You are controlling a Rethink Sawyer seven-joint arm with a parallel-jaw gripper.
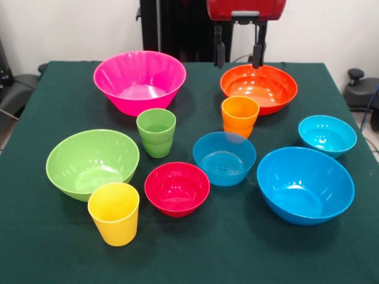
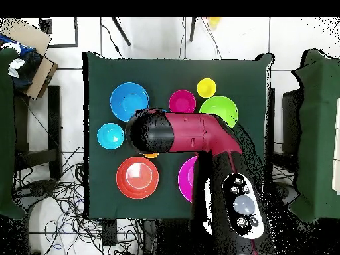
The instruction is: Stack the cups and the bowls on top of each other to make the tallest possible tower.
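Overhead, the gripper (image 1: 239,53) hangs open and empty above the translucent blue bowl. Every bowl and cup sits separately on the green tablecloth (image 1: 47,236); the orange cup (image 1: 240,116) stands just before the orange bowl.

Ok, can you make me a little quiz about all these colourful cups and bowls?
1. True or false: the cups are already stacked into a tower.
2. Which cup stands closest to the orange bowl? A) yellow cup B) green cup C) orange cup
3. Fill in: the robot's tool hangs open above the ______ bowl.

Key:
1. False. Every cup and bowl stands alone on the green table.
2. C. The orange cup sits just in front of the orange bowl.
3. Translucent blue. The tool holds nothing.
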